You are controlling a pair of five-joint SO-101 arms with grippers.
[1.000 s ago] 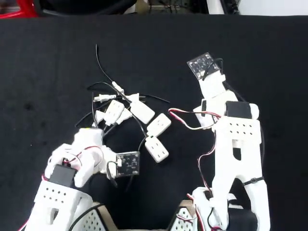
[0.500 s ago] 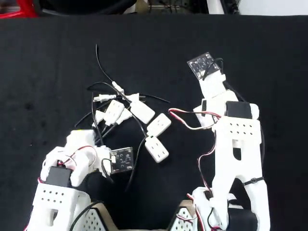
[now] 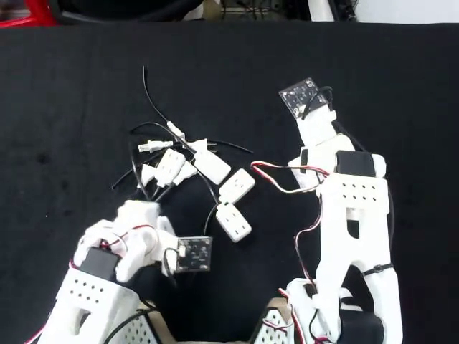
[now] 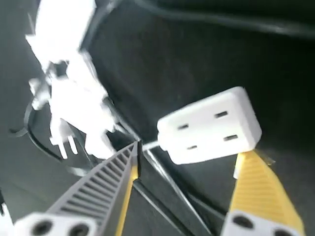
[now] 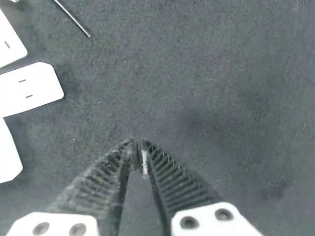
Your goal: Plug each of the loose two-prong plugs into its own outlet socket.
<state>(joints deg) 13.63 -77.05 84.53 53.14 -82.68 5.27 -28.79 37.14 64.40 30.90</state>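
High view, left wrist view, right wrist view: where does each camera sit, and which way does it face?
High view: fixed above, looking down on the table, both arms, sockets.
Left wrist view: on that wrist, past the open left gripper onto a socket.
Right wrist view: on that wrist, past the shut right gripper onto the table.
Shared: white sockets.

Even, soft light falls from above on the black bench (image 3: 401, 86) in the high view; the cloth swallows shadows, and the white arms (image 3: 351, 215) stand bright against it. In the left wrist view the white socket block (image 4: 209, 125) and plugs (image 4: 74, 98) glare almost to blankness, while the bench behind lies dim. Beside the right tool (image 5: 137, 148) a faint darker patch lies on the cloth.
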